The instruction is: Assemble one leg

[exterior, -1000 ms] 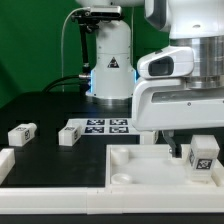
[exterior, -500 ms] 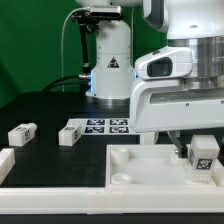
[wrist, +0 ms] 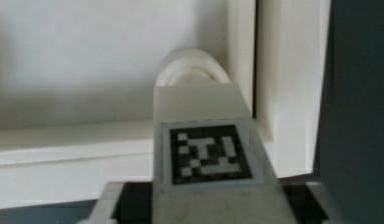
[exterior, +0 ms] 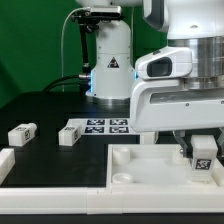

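Note:
My gripper [exterior: 201,157] is shut on a leg [exterior: 203,152], a small white peg with a black-and-white tag, and holds it upright over the right corner of the large white square piece [exterior: 135,170]. In the wrist view the leg [wrist: 208,130] runs away from the camera between the dark fingers [wrist: 141,203], its rounded end close to the white piece's raised edge [wrist: 260,60]. Two more legs lie on the table at the exterior view's left: one tagged peg [exterior: 22,133] and another [exterior: 70,135] next to the marker board.
The marker board [exterior: 106,126] lies behind the white piece. A white part [exterior: 5,162] sits at the exterior view's far left edge. The robot base [exterior: 108,65] stands at the back, with a green backdrop behind.
The gripper has closed on the leg over the white piece's right corner. Nothing else has moved.

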`<state>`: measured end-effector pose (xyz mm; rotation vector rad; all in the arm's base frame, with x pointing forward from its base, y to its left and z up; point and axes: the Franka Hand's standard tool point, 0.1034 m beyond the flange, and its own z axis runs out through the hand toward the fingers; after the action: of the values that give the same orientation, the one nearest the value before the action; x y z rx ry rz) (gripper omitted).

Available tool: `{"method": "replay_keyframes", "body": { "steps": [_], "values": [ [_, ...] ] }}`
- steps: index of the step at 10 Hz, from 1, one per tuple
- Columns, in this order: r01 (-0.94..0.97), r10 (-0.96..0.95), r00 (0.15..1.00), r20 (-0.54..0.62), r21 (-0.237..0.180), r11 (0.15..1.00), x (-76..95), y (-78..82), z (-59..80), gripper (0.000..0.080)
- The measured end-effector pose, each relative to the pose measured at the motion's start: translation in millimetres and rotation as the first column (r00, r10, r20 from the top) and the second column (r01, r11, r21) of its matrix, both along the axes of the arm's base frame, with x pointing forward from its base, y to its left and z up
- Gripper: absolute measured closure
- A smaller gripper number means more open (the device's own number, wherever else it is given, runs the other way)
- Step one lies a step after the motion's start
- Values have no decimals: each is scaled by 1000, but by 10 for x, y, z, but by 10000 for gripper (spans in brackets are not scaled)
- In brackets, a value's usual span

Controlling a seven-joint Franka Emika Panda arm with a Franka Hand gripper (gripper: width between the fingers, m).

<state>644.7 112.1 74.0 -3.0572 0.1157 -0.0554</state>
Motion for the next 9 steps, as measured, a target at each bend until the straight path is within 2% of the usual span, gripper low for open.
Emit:
{"method": "replay_keyframes", "body": {
  "steps": [1,3,5,7,9],
  "values": [
    [135,-135,991,2,12,991,6,-3,6,505],
    [420,-421,907,14,40,906,-55,2,12,505],
    [627,-627,779,-10,55,777,-63,-31,9,505],
    [745,-744,667,-31,53,665,-71,-49,8,504],
    [907,-904,422,-75,42,420,-108,-29,18,502]
  ]
}}
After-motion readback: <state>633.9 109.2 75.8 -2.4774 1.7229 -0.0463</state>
